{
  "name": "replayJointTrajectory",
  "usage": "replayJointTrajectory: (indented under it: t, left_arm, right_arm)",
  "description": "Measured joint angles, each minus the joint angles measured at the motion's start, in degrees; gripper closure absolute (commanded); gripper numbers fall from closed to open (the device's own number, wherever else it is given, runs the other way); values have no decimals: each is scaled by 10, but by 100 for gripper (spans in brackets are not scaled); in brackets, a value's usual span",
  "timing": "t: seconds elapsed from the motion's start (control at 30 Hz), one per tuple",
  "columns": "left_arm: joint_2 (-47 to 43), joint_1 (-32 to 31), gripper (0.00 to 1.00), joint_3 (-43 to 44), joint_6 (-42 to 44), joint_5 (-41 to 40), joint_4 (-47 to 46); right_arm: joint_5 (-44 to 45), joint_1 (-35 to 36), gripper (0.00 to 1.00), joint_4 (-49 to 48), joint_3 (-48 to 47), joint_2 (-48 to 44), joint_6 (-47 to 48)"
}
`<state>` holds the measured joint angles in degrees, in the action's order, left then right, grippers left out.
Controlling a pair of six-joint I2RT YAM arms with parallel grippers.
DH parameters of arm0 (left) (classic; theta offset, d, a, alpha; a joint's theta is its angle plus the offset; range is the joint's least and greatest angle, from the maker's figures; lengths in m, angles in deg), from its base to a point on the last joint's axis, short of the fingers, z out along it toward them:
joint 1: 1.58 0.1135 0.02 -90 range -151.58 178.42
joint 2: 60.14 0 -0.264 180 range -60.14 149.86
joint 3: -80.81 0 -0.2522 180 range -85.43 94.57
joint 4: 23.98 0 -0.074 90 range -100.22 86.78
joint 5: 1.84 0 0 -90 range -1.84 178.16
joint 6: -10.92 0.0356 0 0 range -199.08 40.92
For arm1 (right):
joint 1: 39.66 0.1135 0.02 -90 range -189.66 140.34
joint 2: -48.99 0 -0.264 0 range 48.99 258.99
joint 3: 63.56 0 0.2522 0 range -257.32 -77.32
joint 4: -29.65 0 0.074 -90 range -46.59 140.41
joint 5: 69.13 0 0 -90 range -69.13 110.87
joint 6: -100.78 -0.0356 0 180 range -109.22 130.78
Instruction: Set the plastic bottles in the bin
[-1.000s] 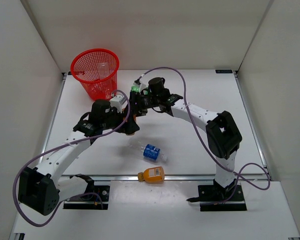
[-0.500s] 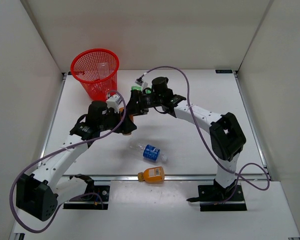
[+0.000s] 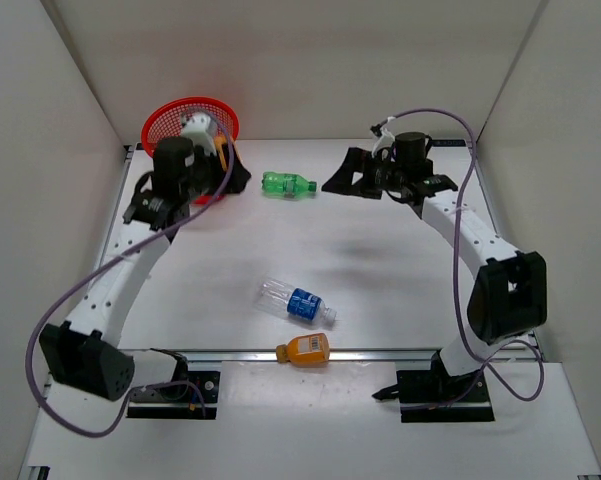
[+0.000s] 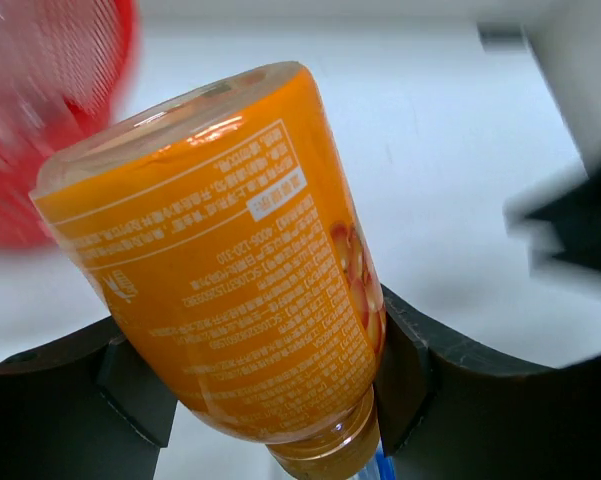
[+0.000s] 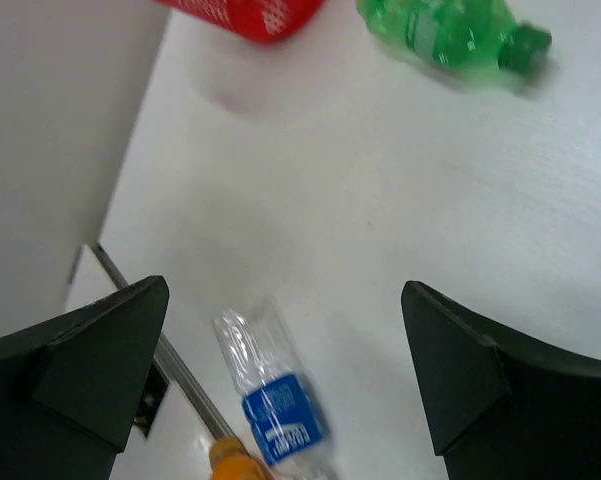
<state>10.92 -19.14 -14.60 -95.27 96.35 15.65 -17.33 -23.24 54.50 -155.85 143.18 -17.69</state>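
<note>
- The left pincer [image 4: 270,375] pinches an orange labelled plastic bottle [image 4: 220,260] low on its body near the neck, one finger on each side.
- We see the held bottle just beside the round red plastic mesh bin [image 3: 162,106], on the bin's right side; we judge it is not yet over the mouth.
- To finish well, we would raise the bottle over the rim and centre it above the opening before spreading the fingers. We would move smoothly, since the grip near the neck leaves the body free to swing.
- The right pincer [image 5: 285,290] is spread wide and empty above the white table [image 3: 380,270], near a green plastic bottle [image 3: 287,184] lying on its side.
- Further out, a clear plastic bottle with a blue label [image 3: 298,302] lies mid-table and a second orange plastic bottle [image 3: 305,349] lies at the near edge, both well apart from the bin.
</note>
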Motion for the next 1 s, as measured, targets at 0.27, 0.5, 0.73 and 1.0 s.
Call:
replayJointTrajectory:
  t: [0.27,0.5,0.73,1.0]
  left_arm:
    - [273,97,63,348,16,-101,-18]
    - [522,160,21,592,-26,-148,49]
    - [521,176,1,517,-46,-132,76]
    - [355,129,1,415,-27,-114,72]
  right_arm:
    - [74,45,1,112,148,-104,121]
    - [105,43,1,173,219,-132,150]
    - [135,101,1,186,207,-143,201]
    - [135,190,0,182,165,-106,297]
